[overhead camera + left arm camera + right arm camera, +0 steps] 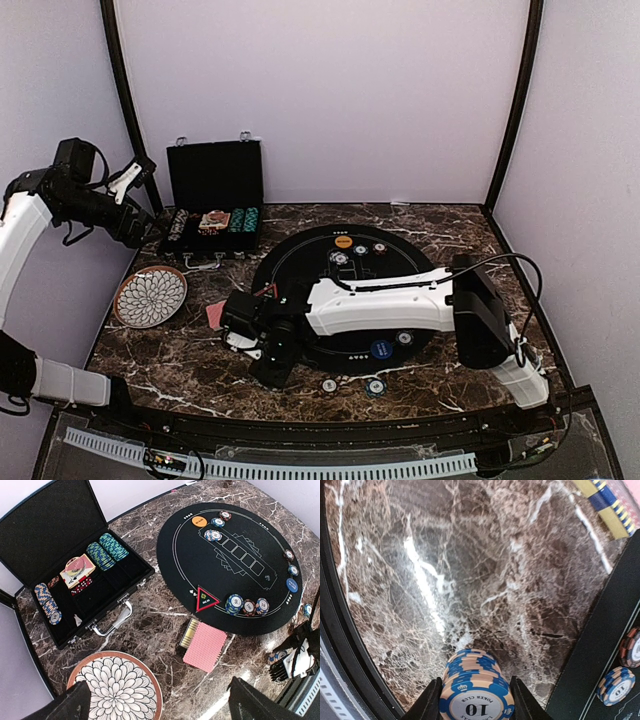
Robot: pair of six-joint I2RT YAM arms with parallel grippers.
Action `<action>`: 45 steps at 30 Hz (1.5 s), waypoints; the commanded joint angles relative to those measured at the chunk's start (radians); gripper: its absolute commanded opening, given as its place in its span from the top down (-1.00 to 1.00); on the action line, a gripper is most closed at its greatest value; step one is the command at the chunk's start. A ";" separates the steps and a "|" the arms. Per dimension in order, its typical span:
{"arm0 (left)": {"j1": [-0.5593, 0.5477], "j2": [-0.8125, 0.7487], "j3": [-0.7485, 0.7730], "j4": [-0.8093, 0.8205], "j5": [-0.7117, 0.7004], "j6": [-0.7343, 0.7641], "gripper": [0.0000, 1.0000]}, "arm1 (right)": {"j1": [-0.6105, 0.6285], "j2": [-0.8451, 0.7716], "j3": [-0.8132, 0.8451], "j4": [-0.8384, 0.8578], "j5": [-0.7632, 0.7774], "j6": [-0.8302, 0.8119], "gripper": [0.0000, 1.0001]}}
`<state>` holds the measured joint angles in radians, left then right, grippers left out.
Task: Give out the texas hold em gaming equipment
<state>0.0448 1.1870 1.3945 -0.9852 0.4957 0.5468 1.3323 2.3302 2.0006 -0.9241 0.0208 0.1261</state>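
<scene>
Right arm: the right pincer has a finger pressed on each side of a chip stack, blue and peach, top chip marked 10. It is clamped on it. The stack is over the bare marble table; I cannot tell whether it is lifted or resting. The edge of the black mat runs just to this pincer's right, with two small chip piles on it. The red-backed cards lie ahead of the pincer and to its right, off the mat.

Left arm: the left pincer has its fingers wide apart with nothing between them. It is raised, well apart from the right pincer, with the black case below and ahead of it.

Progress (judgement): partway.
- Done: orange button and a few chips at the mat's far rim. Three piles sit beside the all-in triangle. The blue button and more chips are at one side.
- Left: rows of chips remain in the case. The cards lie in one heap, none dealt. The card outlines at mat centre are bare.
- The clamped stack looks bound for another seat.
</scene>
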 commanded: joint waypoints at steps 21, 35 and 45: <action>-0.129 0.003 -0.248 0.119 -0.042 0.066 -0.98 | -0.179 -0.478 -0.622 0.177 0.055 0.222 0.99; -0.237 0.067 -0.335 0.144 -0.082 0.072 -0.98 | -0.242 -0.406 -0.690 0.292 0.051 0.229 0.99; -0.323 0.155 -0.398 0.204 -0.150 0.124 -0.98 | -0.264 -0.379 -0.734 0.310 0.062 0.248 0.30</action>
<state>-0.2428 1.3170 1.0229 -0.8124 0.3832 0.6258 1.0851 1.9388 1.2915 -0.6323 0.0677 0.3534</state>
